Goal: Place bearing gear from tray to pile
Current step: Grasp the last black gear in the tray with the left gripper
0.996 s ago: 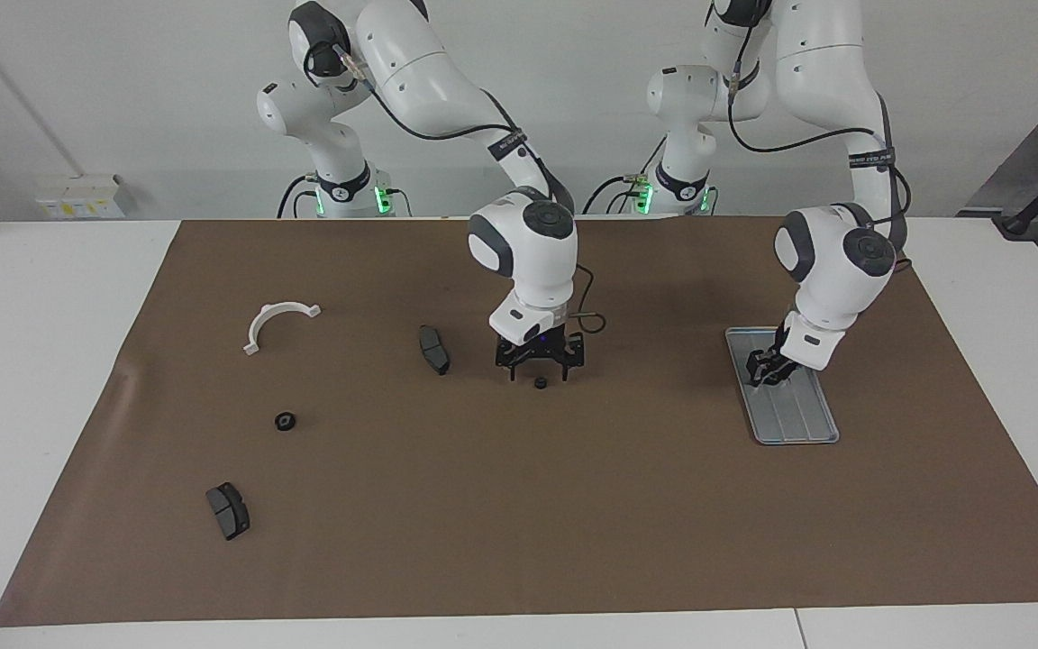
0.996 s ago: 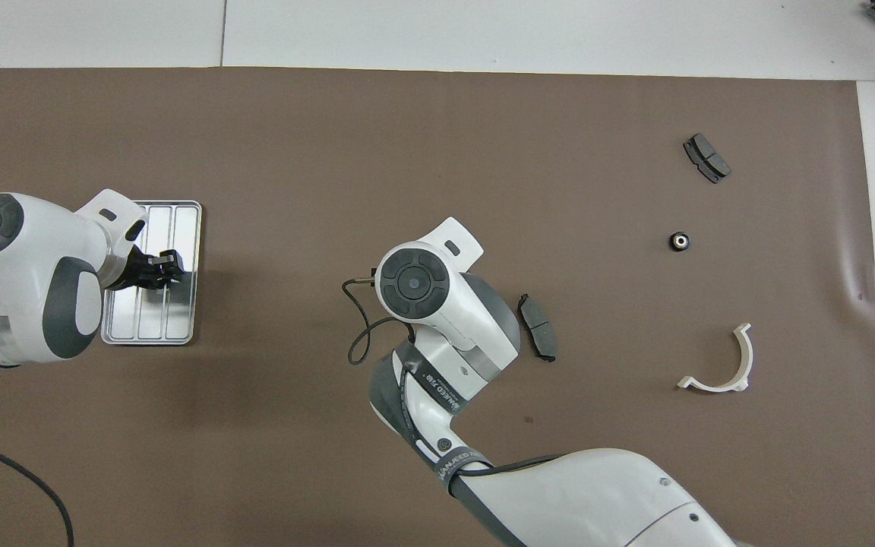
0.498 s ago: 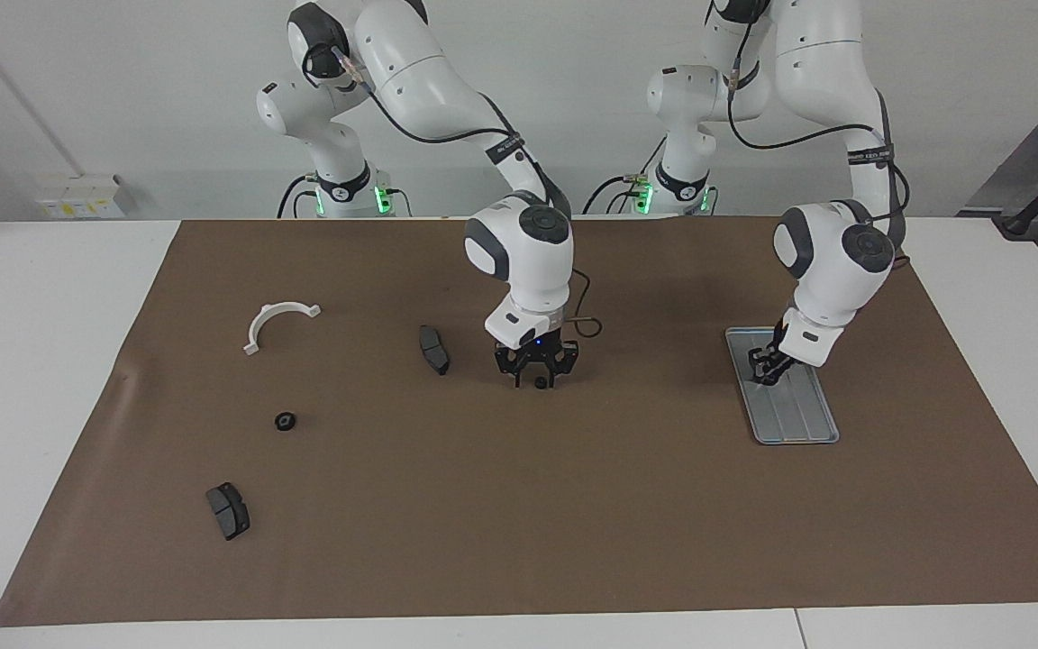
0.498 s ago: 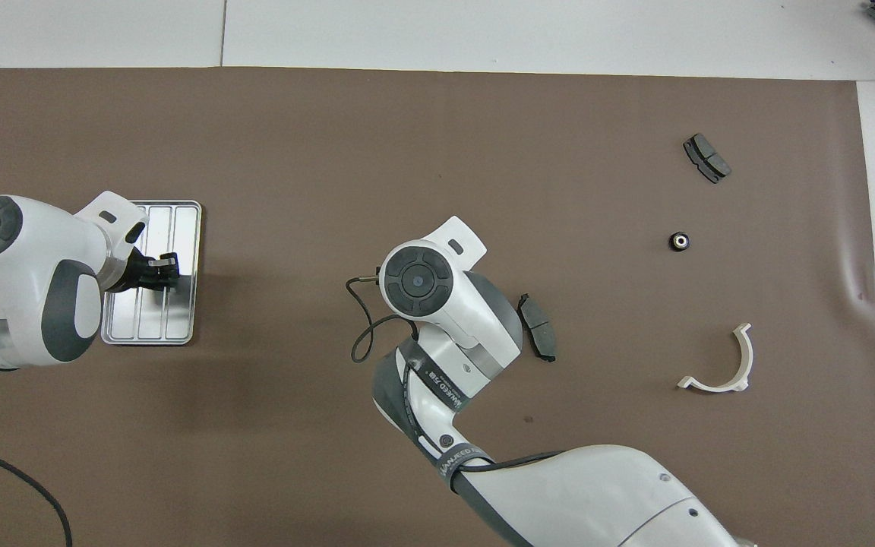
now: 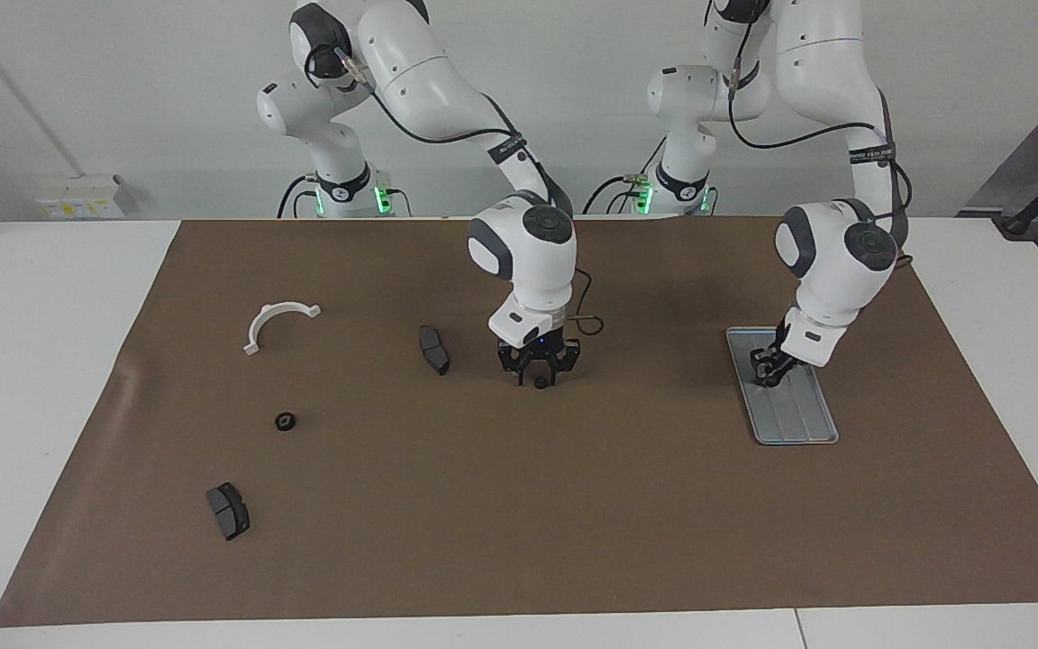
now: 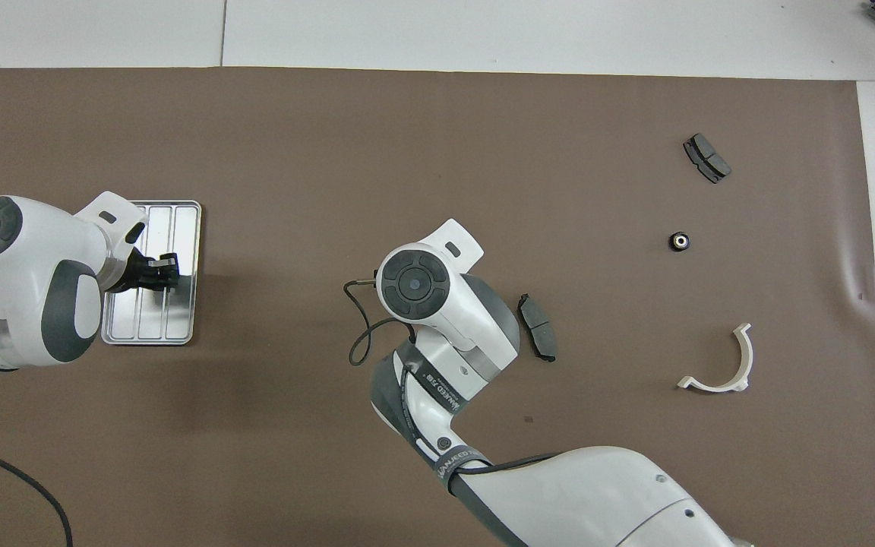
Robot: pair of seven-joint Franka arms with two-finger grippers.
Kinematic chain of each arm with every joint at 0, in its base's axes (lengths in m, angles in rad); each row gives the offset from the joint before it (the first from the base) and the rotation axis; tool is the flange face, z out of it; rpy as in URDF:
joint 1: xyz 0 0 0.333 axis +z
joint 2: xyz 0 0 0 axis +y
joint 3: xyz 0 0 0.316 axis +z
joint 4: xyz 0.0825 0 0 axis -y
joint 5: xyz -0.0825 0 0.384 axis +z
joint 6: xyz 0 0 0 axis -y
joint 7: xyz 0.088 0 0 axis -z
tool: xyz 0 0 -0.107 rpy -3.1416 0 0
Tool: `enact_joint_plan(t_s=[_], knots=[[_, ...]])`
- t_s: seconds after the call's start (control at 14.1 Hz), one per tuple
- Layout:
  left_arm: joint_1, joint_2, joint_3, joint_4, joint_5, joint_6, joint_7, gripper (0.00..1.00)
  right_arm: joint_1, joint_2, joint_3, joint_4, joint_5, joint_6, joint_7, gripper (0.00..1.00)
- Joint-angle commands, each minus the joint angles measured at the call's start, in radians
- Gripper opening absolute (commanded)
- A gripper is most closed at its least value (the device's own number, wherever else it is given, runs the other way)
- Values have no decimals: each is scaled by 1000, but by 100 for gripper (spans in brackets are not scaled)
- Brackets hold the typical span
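A small black bearing gear (image 5: 539, 382) sits at mat level in the middle of the brown mat. My right gripper (image 5: 539, 377) is closing on it; in the overhead view the right wrist (image 6: 415, 282) hides both. The grey ridged tray (image 5: 798, 424) lies toward the left arm's end and also shows in the overhead view (image 6: 183, 228). My left gripper (image 5: 767, 371) hangs low over the tray's end nearer the robots (image 6: 158, 272). The pile is a white half-ring bracket (image 5: 265, 315), a dark brake pad (image 5: 434, 350) beside the right gripper, and a second pad (image 5: 228, 510).
A second black bearing gear (image 5: 285, 421) lies between the bracket and the pad farther from the robots; it also shows in the overhead view (image 6: 679, 241). A black cable loops off the right wrist (image 6: 358, 342). The mat has a wrinkle at its edge by the right arm's end.
My right gripper stood open over the gear a second ago and is now closing its fingers on it. My left gripper has risen slightly over the tray.
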Motion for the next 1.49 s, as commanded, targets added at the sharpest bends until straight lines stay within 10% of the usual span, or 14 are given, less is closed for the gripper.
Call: enact_joint_plan(t_s=[0.0,0.78,1.07,1.42], knots=[[-2,30,-2,127,-5,-104,-4,0,-3,-3,5,-9,-5,5,19,53],[-6,37,-10,190,-8,-144,-4,0,-5,-2,5,-9,-3,5,19,29],[-22,36,-15,201,-10,-150,-35,0,-6,-3,5,-6,-3,2,19,0],[-58,37,-16,202,-10,-137,-81,0,-20,-52,0,3,-3,-65,19,0]])
